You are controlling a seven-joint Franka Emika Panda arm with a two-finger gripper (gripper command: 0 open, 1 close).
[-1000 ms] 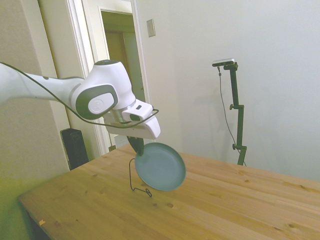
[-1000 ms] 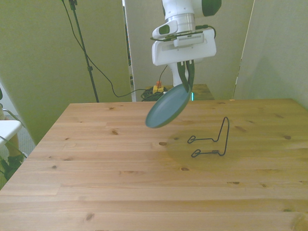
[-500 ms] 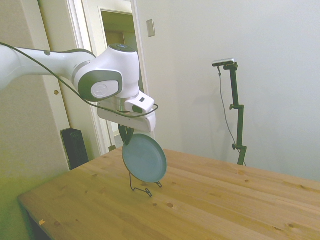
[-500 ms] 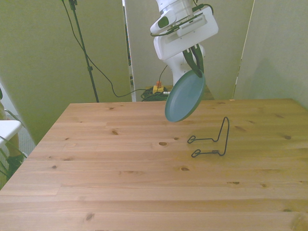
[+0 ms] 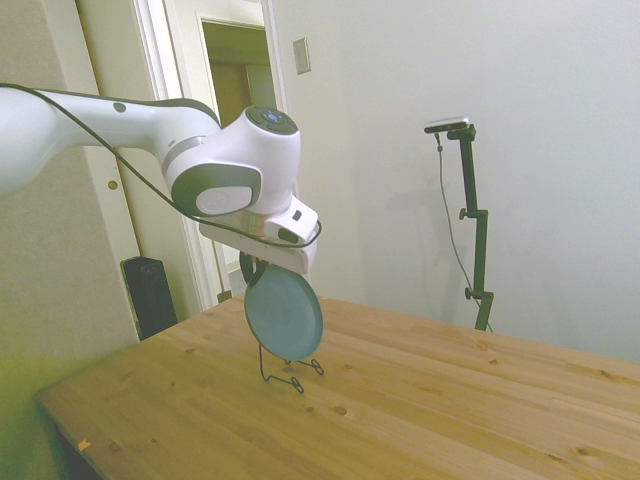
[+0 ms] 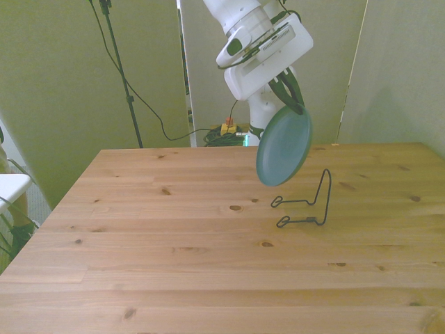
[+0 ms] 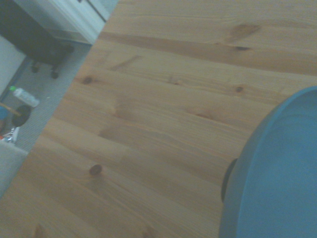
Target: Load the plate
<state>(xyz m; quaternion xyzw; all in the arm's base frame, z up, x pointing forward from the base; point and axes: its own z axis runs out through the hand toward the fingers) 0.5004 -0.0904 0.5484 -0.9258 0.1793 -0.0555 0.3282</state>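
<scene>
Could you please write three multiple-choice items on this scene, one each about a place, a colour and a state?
1. Where is the round teal-green plate?
A. Flat on the wooden table
B. In the air above the table
C. Seated in the wire rack

2. What colour is the bent-wire plate rack?
A. Black
B. White
C. Red

3. How does the white arm's two-finger gripper stand?
A. Open, well clear of the plate
B. Shut on the plate's upper rim
C. Open, resting on the table

Key:
1 B: in the front view the plate hangs clear of the wooden table and the rack.
2 A: the wire is dark against the wood.
3 B: the dark fingers pinch the plate's top edge, and it hangs nearly upright.
</scene>
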